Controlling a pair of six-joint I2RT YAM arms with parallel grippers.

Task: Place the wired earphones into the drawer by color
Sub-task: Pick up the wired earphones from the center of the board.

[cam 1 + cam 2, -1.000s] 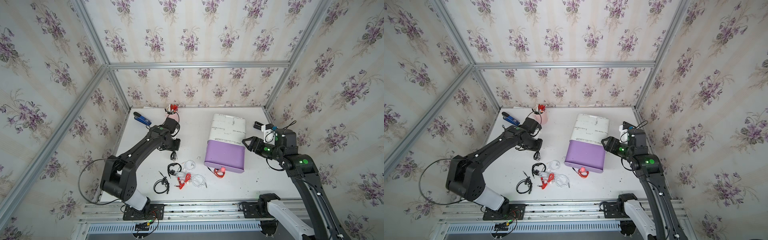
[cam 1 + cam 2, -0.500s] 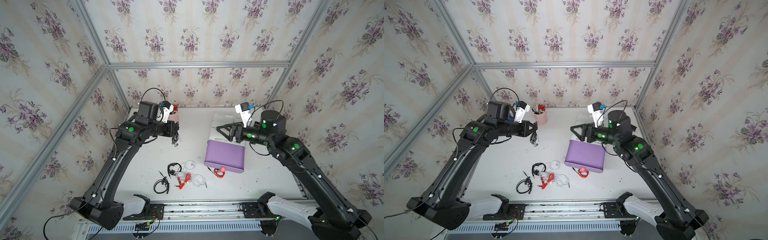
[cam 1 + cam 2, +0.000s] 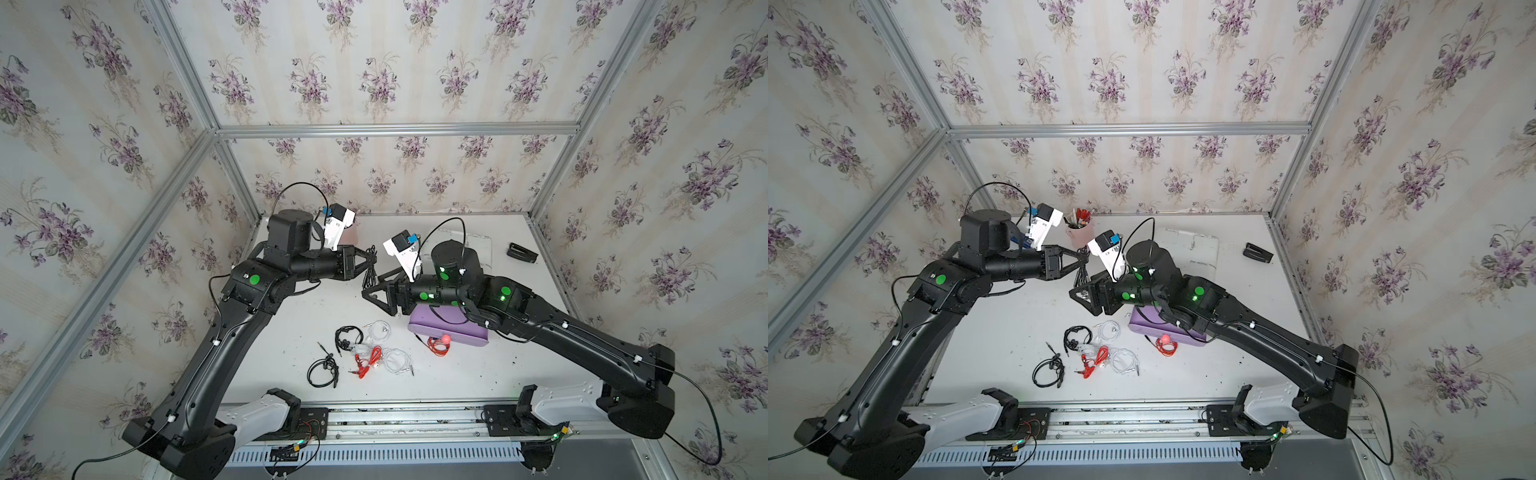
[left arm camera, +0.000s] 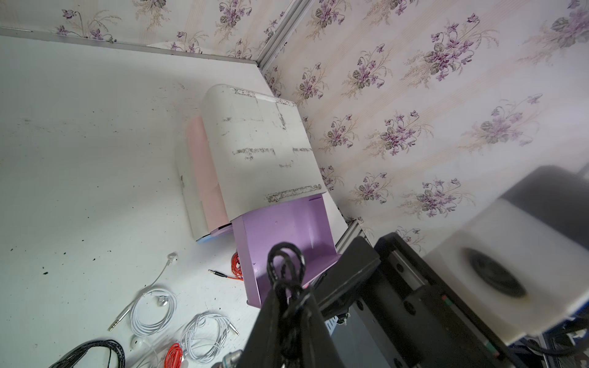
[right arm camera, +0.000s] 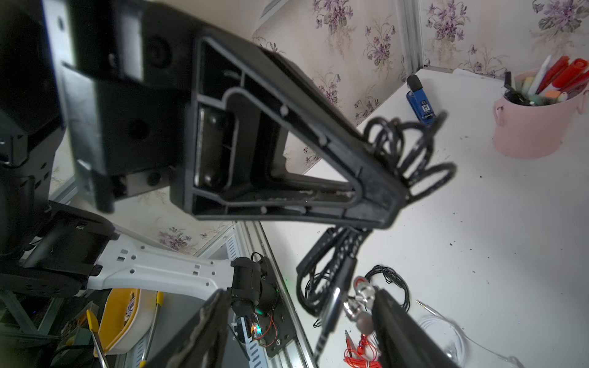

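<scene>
My left gripper [image 3: 371, 262] [image 4: 291, 306] hangs above the table's middle, shut on a black bundle of wired earphones [image 3: 368, 276] [image 4: 285, 264]. Its silver plug [image 5: 331, 306] and metal earbuds [image 5: 360, 301] dangle between the fingers of my open right gripper [image 5: 302, 334] [image 3: 371, 289], just below. On the table lie two black bundles [image 3: 348, 334] [image 3: 323, 371], two white ones [image 3: 379, 329] [image 3: 397, 360] and two red ones [image 3: 368, 359] [image 3: 436, 347]. The purple drawer [image 3: 449, 330] [image 4: 287, 229] stands pulled out of the white cabinet [image 4: 255, 143].
A pink pen cup [image 3: 1079, 232] [image 5: 535, 121] and a blue stapler [image 5: 420, 102] stand at the back left. A small black object [image 3: 521, 252] lies at the back right. My right arm reaches over the cabinet and drawer.
My left gripper has lifted the black bundle much higher above the table. My right arm has swung left from beside the cabinet to just under the bundle.
</scene>
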